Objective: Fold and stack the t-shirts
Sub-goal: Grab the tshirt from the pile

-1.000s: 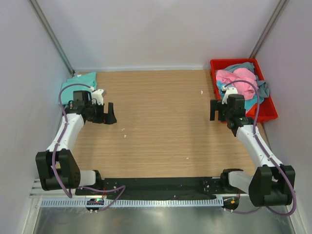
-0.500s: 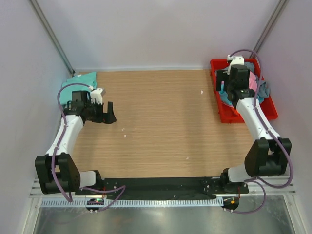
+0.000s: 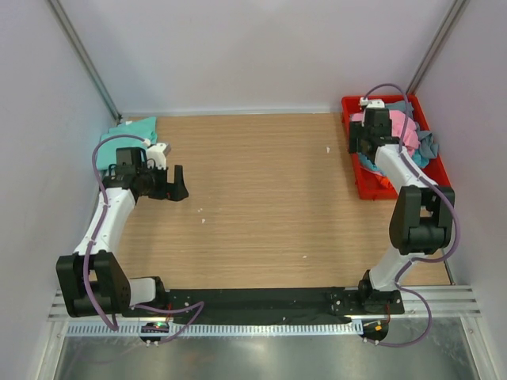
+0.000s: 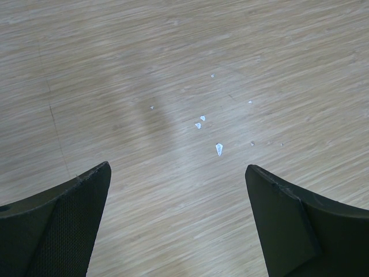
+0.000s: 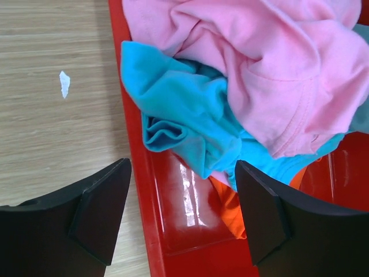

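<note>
A red bin [image 3: 367,184] at the back right holds a heap of shirts: a pink one [image 3: 412,136], a turquoise-blue one [image 5: 190,109] and a grey-blue one [image 3: 429,145]. In the right wrist view the pink shirt [image 5: 277,63] lies over the turquoise one, with an orange cloth [image 5: 230,213] under them. My right gripper [image 3: 358,144] is open and empty above the bin's left wall [image 5: 135,150]. A mint-green shirt [image 3: 128,131] lies folded at the back left. My left gripper [image 3: 179,184] is open and empty above bare table, to the right of that shirt.
Small white scraps [image 4: 218,149] lie on the wooden table [image 3: 261,198] under my left gripper, and one [image 5: 64,82] lies by the bin. Grey walls close in at the left, back and right.
My right arm has swung from beside the bin's front left edge back over the bin's left side. My left arm has barely moved.
</note>
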